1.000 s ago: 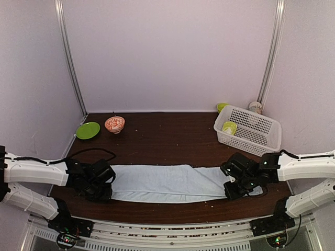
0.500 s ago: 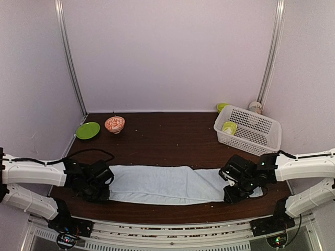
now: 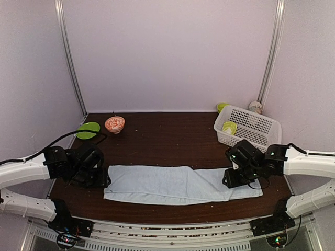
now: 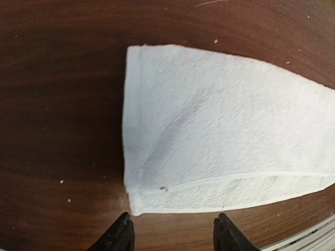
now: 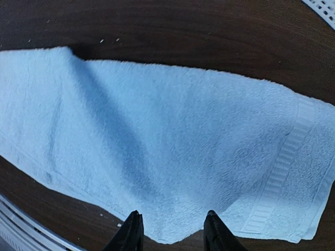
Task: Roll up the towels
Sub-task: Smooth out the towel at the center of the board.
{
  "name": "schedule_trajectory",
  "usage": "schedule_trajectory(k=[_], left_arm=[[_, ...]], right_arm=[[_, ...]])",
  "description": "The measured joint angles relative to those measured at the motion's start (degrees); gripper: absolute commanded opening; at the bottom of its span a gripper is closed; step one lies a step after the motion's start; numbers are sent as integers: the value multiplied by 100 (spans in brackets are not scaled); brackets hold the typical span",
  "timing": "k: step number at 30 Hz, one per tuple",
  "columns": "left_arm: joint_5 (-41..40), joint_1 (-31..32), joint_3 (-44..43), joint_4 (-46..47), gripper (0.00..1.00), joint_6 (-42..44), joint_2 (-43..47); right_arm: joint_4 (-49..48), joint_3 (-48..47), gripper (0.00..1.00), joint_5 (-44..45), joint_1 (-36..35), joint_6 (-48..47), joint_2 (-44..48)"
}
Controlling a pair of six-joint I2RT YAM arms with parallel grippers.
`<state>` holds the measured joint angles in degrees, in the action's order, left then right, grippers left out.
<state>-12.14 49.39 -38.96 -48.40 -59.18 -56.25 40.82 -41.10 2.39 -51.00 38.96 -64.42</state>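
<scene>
A long pale blue towel (image 3: pixel 167 183) lies flat across the near part of the dark wooden table (image 3: pixel 167 141). My left gripper (image 3: pixel 99 179) hovers at its left end. In the left wrist view the towel's folded left end (image 4: pixel 209 130) lies just ahead of the left gripper (image 4: pixel 172 236), which is open with only bare wood between its fingers. My right gripper (image 3: pixel 229 181) hangs over the towel's right part. In the right wrist view it (image 5: pixel 171 234) is open above the towel's (image 5: pixel 183 136) near edge, holding nothing.
A white slatted basket (image 3: pixel 261 137) holding a green item (image 3: pixel 229 127) stands at the back right, with a white cup (image 3: pixel 255 106) behind it. A green plate (image 3: pixel 88 129) and a patterned bowl (image 3: pixel 114 124) sit at the back left. A metal rail (image 3: pixel 167 232) runs along the front edge.
Both grippers have gone from shut on the towel's ends to open and have let it go. Both have risen, the left arm the most. The towel now rests flat.
</scene>
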Motion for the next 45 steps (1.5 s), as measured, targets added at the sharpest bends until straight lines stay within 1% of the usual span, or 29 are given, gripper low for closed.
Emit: schedule_trajectory(k=[3,6,8,12,14,15,18,21,25,27,31,36,39,43,45], left_arm=[[146,-109,-330,579,42,334,-586],[391,-136,-894,1169,35,721,-1633],[588,-136,-1119,1582,31,942,-2247],[901,-133,-1117,2037,14,1224,-3036],[981,-136,-981,2170,3,1316,-3226],[1001,-136,-887,2210,0,1353,-3270],[1019,-146,-529,2321,0,1390,-3311],[1128,-256,-170,2695,0,1340,-3095],[1274,-614,444,3265,0,1182,-2627],[1257,-835,688,3335,0,1115,-2367],[1069,-1220,1075,3167,0,940,-1810],[763,-1438,1300,2640,0,785,-1235],[662,-1458,1305,2422,0,761,-1150],[656,-1458,1303,2417,0,761,-1156],[656,-1458,1305,2420,0,761,-1150]], right_arm=[[-234,164,39,247,551,109,79],[-433,295,39,431,1008,192,-63],[-566,369,39,463,1259,212,-264],[-728,503,38,457,1604,267,-706],[-743,525,37,448,1751,282,-909],[-761,525,36,448,1799,280,-988],[-785,485,36,398,1878,282,-1220],[-785,367,37,319,1871,293,-1320],[-807,90,38,251,1768,352,-1340],[-822,0,39,251,1714,393,-1340],[-802,-44,38,302,1668,494,-1325],[-765,-33,33,343,1668,492,-1318],[-787,-33,31,328,1668,448,-1565],[-800,-96,29,306,1720,345,-2090],[-824,-232,29,278,1779,275,-2184]])
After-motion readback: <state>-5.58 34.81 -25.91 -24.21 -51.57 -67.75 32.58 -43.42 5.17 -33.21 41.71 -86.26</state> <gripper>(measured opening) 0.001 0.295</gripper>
